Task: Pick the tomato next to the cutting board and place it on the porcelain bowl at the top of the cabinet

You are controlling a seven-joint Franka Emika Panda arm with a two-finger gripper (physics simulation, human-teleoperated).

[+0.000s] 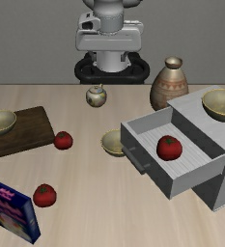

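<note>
A red tomato lies on the table just off the right edge of the dark wooden cutting board. The porcelain bowl stands on top of the grey cabinet at the exterior view's right. My gripper hangs high at the back centre, far from the tomato and the bowl, with nothing visibly in it. A second tomato lies in the cabinet's open drawer. A third tomato sits on the table near the front left.
A small bowl rests on the cutting board's left end and another bowl stands beside the drawer. A blue box is at the front left. A brown vase and a small round jar stand at the back.
</note>
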